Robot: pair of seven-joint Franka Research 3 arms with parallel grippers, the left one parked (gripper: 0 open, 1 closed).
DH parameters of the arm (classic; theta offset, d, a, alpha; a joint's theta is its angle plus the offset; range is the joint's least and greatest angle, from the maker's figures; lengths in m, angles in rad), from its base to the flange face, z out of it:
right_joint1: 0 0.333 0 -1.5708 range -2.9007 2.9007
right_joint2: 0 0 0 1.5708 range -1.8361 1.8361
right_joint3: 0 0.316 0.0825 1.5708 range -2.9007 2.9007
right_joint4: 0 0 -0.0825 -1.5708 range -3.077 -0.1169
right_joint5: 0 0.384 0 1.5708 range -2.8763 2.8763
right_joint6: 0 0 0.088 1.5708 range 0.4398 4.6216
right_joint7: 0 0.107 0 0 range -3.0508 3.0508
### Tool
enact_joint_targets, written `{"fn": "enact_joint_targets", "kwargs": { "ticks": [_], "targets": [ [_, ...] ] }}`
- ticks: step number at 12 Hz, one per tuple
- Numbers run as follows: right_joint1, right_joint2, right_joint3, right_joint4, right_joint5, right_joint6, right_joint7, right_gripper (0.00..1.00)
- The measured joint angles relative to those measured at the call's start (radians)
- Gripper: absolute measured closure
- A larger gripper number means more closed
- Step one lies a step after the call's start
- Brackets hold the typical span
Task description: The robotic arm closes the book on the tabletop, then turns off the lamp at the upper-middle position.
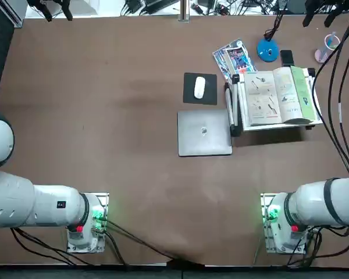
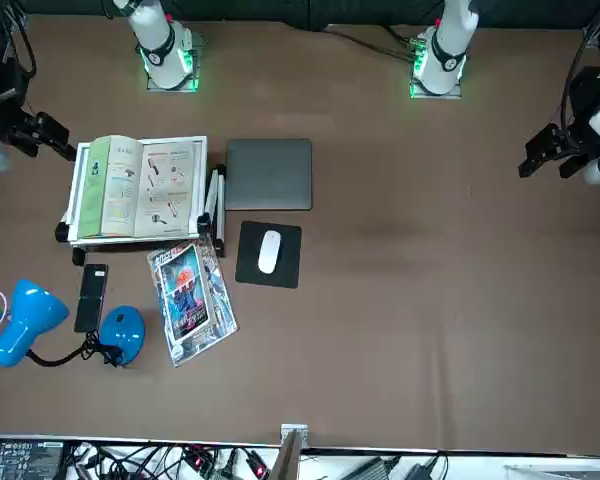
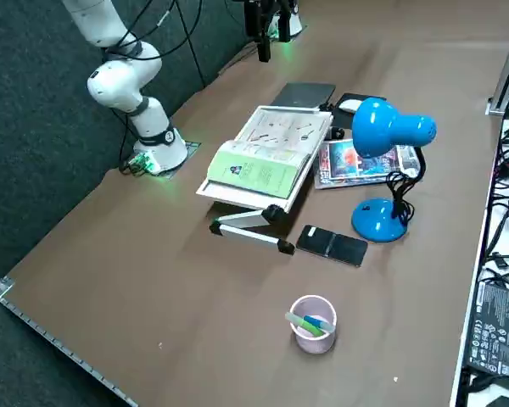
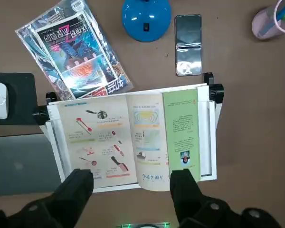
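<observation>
**Inspector:** The book [image 4: 133, 137] lies open on a white stand [image 1: 239, 110] near the tabletop's [image 1: 104, 116] far right corner, white pages up, with a green leaf [image 4: 183, 128] folded over at one side. Step one, the closing, is not done.

**Assistant:** And the right gripper [image 4: 133, 190]?

**Inspector:** Hanging above the book's near edge, fingers [image 4: 76, 187] spread wide, holding nothing, not touching the pages. I judge this to be the approach to the closing step.

**Assistant:** What does the next move call for?

**Inspector:** Coming down to one free page edge, catching it without dragging the stand, then swinging that half over the spine. The lamp comes after.

**Assistant:** Where is the lamp?

**Inspector:** The lamp [image 3: 382, 170] stands by the far edge, just beyond the book, its blue base [image 4: 146, 16] beside a dark phone [image 4: 187, 45]. A magazine [image 4: 73, 52] lies on the base's other side, a pink cup [image 3: 312, 322] nearer the corner.

**Assistant:** Anything unclear?

**Inspector:** The overhead view shows only the base, with the head out of frame and just the gripper's fingertips in view. I cannot tell whether the lamp is lit, nor confirm its switch. The book's cover picture faces down, unseen.
</observation>
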State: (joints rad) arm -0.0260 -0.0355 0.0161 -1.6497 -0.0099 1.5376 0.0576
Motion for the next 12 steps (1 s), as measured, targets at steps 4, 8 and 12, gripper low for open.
{"fn": "enact_joint_targets", "kwargs": {
  "ticks": [4, 8, 12],
  "targets": [
    [-0.002, 0.0, 0.0, 0.0, 0.0, -0.006, 0.0, 0.0],
    [-0.019, 0.0, -0.005, 0.0, -0.001, -0.018, -0.007, 0.0],
    [-0.063, 0.0, -0.007, 0.0, 0.001, -0.046, -0.022, 0.0]
  ]
}}
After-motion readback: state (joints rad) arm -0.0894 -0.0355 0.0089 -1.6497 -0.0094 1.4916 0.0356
